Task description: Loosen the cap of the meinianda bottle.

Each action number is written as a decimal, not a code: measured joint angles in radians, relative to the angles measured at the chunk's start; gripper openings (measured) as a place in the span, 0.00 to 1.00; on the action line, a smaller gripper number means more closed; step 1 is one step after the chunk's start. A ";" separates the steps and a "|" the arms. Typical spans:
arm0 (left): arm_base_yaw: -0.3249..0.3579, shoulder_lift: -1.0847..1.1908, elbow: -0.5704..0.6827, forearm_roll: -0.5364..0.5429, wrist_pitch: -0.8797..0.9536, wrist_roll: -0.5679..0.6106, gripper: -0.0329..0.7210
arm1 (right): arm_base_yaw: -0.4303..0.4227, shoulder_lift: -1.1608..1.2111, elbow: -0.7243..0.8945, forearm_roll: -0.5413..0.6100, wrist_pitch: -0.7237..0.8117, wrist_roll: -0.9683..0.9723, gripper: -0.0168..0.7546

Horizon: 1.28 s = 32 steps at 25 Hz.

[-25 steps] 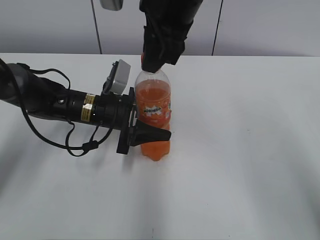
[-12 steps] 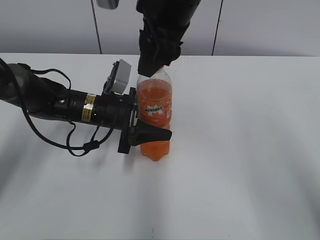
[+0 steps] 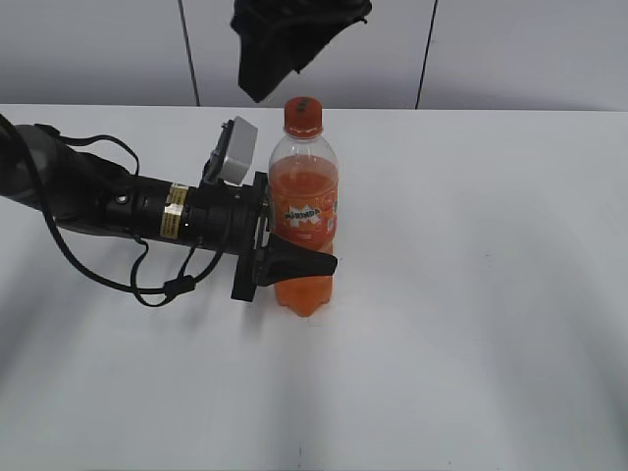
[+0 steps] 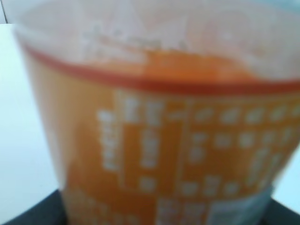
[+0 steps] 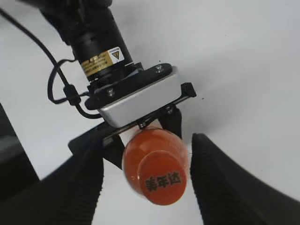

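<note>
The meinianda bottle stands upright on the white table, filled with orange drink. Its orange cap sits on the neck, uncovered. My left gripper reaches in from the left and is shut on the bottle's lower body, one black finger across its front. In the left wrist view the blurred bottle label fills the frame. My right gripper hangs above and slightly left of the cap, open. From the right wrist the cap shows between the two spread fingers, untouched.
The left arm with its cables lies across the table's left half, and its silver wrist camera sits beside the bottle's shoulder. The white table stretches to the right and front. A grey panelled wall stands behind.
My right gripper has opened, let go of the cap and risen up and to the left, leaving the cap in plain sight. The left gripper and the bottle have stayed put.
</note>
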 joint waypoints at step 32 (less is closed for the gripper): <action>0.000 0.000 0.000 -0.004 0.001 -0.001 0.59 | 0.000 -0.022 0.047 -0.097 0.002 0.791 0.60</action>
